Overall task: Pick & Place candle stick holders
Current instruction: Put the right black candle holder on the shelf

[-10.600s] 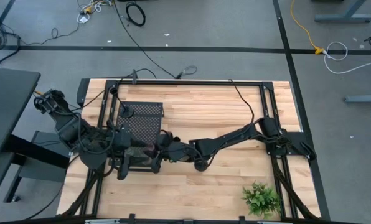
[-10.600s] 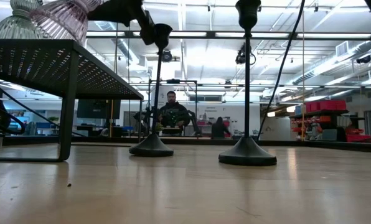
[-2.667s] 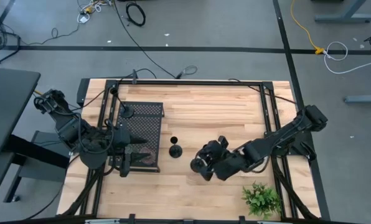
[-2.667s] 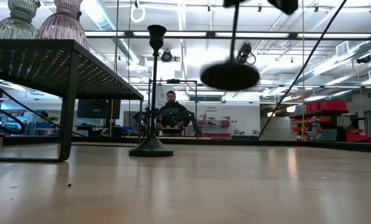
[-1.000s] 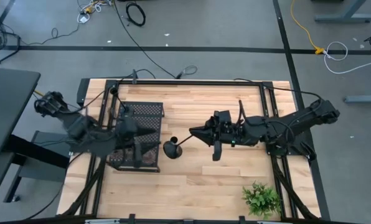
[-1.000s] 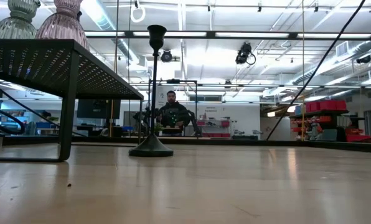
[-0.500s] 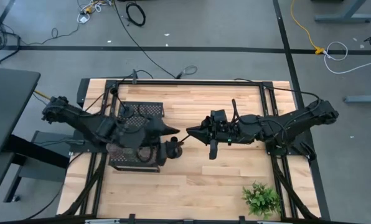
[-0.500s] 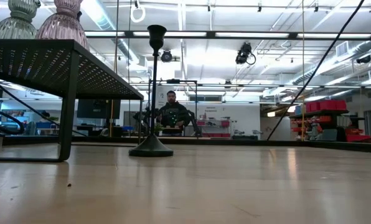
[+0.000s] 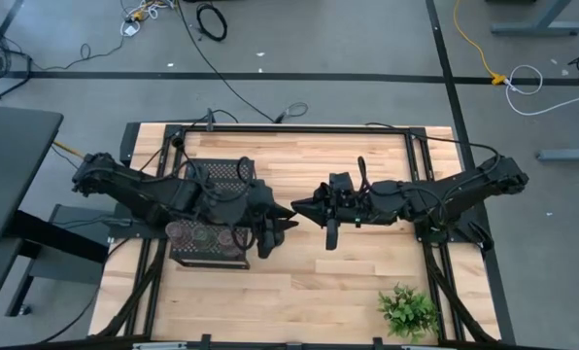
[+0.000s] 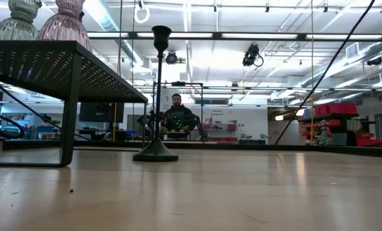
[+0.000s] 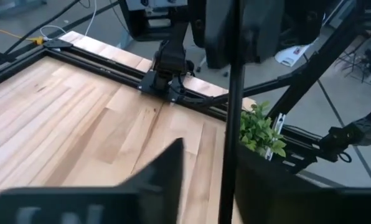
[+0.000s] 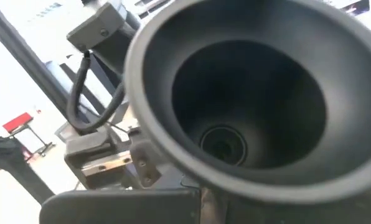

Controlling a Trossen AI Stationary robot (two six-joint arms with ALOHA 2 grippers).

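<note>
My right gripper (image 9: 297, 210) is over the table's middle, shut on a black candle stick holder. The holder's thin stem (image 11: 232, 124) points toward my left arm and its hollow flared end (image 12: 235, 118) fills the right wrist view. My left gripper (image 9: 278, 226) is open just right of the black perforated stand (image 9: 221, 185), with its fingers on either side of that stem. I cannot tell whether they touch it. A second black holder (image 10: 156, 96) stands with its round base on the table. Several glass holders (image 9: 210, 235) stand on the stand. My right gripper holds the black holder lifted clear of the table, lying roughly level, with its stem (image 9: 286, 216) reaching toward the table's left. The flared end (image 12: 235, 118) in front of the wrist camera hides the fingers' place of contact, so the exact part does not show.
A green leafy plant (image 9: 407, 311) stands at the near right corner. The stand's leg (image 10: 68, 109) and top take up the table's left. A black frame runs around the table's edges (image 9: 289, 129). A person (image 10: 177, 115) sits in the room beyond the far edge.
My left arm has swung from over the stand toward the table's right, past the stand's right edge. Its open gripper has come around the held holder's stem, uncovering the glass holders. My right gripper has raised the holder.
</note>
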